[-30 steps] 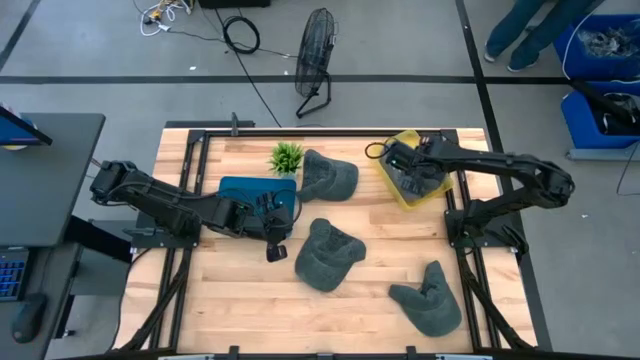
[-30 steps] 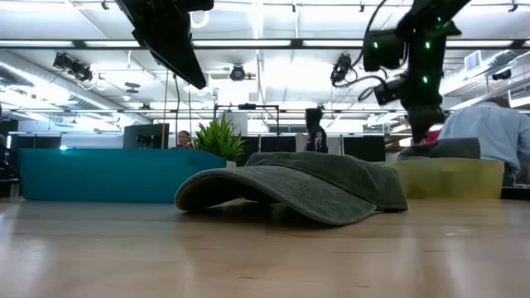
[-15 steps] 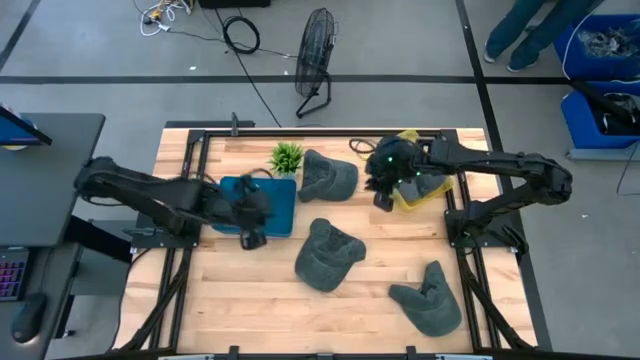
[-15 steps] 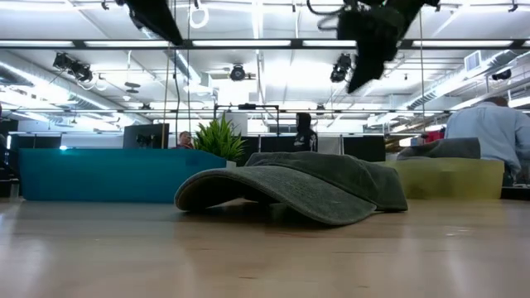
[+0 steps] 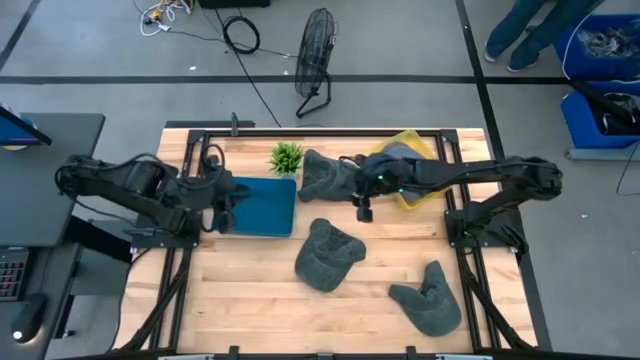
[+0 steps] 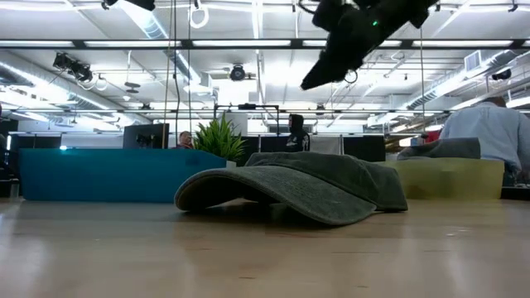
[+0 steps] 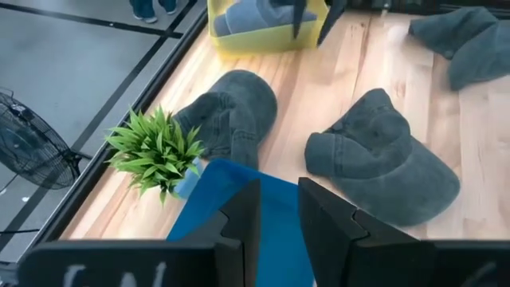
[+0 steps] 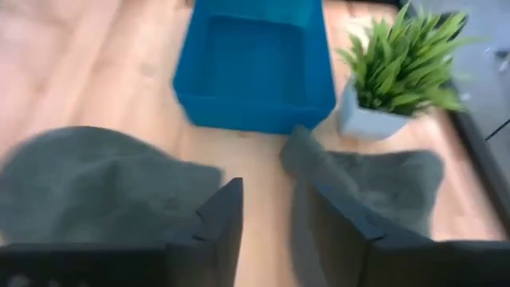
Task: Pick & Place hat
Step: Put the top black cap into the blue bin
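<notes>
Three grey-green hats lie on the wooden table: one at the far side (image 5: 325, 175) beside the plant, one in the middle (image 5: 325, 255) resting on its brim and rim (image 6: 273, 194), one near the front right (image 5: 430, 297). Another hat (image 5: 398, 152) lies in the yellow bin (image 5: 415, 195). My right gripper (image 5: 363, 210) hangs open, slanting down, just right of the far hat (image 8: 374, 179), nothing between its fingers. My left gripper (image 5: 222, 200) is open and raised over the left end of the blue bin (image 5: 262, 205).
A small potted plant (image 5: 287, 157) stands at the far edge next to the blue bin. Black frame rails run along the table's left and right sides. A person (image 6: 489, 132) sits beyond the table. Bare wood lies at the near left.
My left gripper has drawn back from beside the middle hat toward the table's left edge and risen over the blue bin. My right gripper has left the yellow bin, swung toward the far hat, and tipped from pointing down to a slant.
</notes>
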`<state>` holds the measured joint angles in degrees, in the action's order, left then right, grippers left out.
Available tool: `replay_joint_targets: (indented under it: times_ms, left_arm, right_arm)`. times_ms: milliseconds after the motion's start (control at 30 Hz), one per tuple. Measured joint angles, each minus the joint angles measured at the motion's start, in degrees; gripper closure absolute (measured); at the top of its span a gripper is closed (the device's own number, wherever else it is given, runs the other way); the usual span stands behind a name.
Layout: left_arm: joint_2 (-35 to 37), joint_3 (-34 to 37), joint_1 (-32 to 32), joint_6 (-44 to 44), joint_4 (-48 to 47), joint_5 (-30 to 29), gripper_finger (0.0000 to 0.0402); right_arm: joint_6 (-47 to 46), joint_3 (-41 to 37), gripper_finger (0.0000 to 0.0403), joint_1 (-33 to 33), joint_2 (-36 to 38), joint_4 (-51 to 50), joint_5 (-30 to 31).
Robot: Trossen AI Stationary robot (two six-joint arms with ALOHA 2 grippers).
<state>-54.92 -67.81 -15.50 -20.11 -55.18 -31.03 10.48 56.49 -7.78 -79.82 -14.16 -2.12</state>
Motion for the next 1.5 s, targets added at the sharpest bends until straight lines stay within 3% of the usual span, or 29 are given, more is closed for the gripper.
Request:
replay_joint_targets:
  times_ms: [300, 500, 633, 900, 1300, 1500]
  left_arm:
    - [-0.69, 0.02, 0.34, 1.09, 0.03, -0.22, 0.0314]
    - [-0.59, 0.02, 0.32, -0.23, 0.02, -0.50, 0.0314]
    - [-0.59, 0.02, 0.34, -0.14, 0.03, -0.52, 0.0314]
    - [-0.59, 0.04, 0.32, -0.14, -0.12, -0.51, 0.0314]
    - [-0.59, 0.09, 0.32, -0.21, -0.15, -0.52, 0.0314]
    - [-0.59, 0.09, 0.30, -0.21, -0.42, -0.52, 0.0314]
  right_arm:
    - [12.08, 0.04, 0.0198, -1.88, -15.72, 15.29, 2.34]
    - [17.90, 2.19, 0.0196, -5.48, -22.45, 14.51, 12.13]
    - [16.93, 5.97, 0.0196, -8.96, -24.14, 11.45, 7.71]
    - [16.83, 9.11, 0.0196, -12.40, -24.11, 2.61, -8.19]
    - [18.36, 9.22, 0.0199, -12.60, -29.73, 5.61, -6.11]
    - [16.82, 9.38, 0.0246, -11.99, -31.95, 3.28, -5.09]
